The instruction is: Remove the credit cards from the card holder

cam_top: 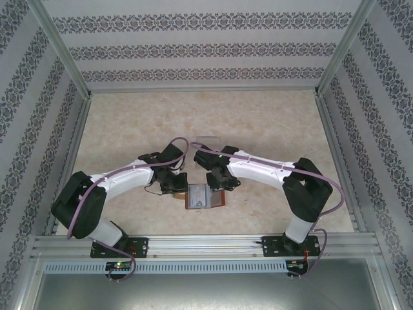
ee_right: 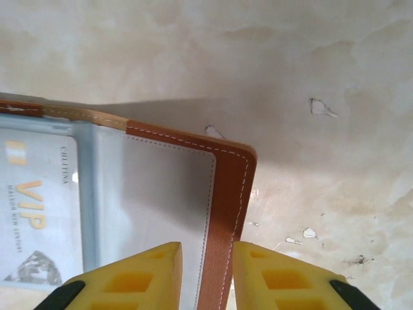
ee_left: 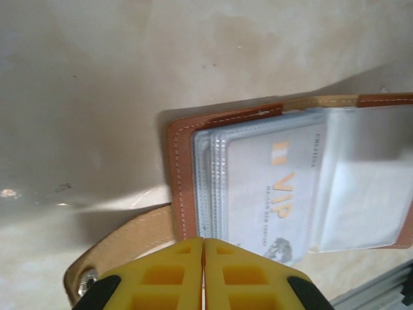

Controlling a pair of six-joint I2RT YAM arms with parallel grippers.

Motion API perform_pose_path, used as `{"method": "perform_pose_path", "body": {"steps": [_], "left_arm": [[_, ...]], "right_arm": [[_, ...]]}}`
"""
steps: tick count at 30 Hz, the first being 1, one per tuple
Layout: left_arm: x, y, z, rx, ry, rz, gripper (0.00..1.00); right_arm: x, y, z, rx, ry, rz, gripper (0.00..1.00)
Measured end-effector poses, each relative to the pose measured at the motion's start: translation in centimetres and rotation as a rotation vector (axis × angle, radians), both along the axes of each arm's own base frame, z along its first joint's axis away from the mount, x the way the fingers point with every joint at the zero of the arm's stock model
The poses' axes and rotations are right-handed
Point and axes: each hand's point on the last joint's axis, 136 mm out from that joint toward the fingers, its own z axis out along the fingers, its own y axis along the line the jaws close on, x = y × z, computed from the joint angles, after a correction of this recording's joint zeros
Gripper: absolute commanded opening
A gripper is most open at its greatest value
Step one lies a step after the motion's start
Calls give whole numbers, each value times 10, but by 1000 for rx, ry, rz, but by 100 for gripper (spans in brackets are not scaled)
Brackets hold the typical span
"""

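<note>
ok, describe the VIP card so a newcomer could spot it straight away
On the marbled beige table, near its front middle, a reddish-brown card holder lies open. The VIP card sits in the clear sleeves of its left half. It is pale grey-blue with gold VIP lettering and a small faceted emblem, while the right half shows only plain grey lining.

One card holder [ee_right: 229,187] is lying between two tools, the left tool [ee_left: 204,248] and the right tool [ee_right: 206,248]. One pale, VIP-lettered credit card [ee_left: 271,194] is showing just ahead of the left tool. One clear box [cam_top: 208,142] is sitting beyond both tools.
</note>
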Motion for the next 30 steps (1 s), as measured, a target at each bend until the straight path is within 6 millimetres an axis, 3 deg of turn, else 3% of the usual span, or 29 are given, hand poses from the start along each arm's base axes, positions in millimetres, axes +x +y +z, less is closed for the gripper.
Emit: {"method": "perform_pose_path", "body": {"steps": [6,12,19,30], "left_arm": [[-2,-10,6,-42,13,-4,7],[0,-23,8,-91,15,-4,6],[0,-35,0,-119,38,-4,4],[0,-33,-18,-82,69,-1,4]], "right_arm": [[0,6,7,46,-4,0,24],[0,26,9,156,2,-10,22],[-7,44,-4,294,57,-43,19],[-6,64,-15,405,98,-69,20]]}}
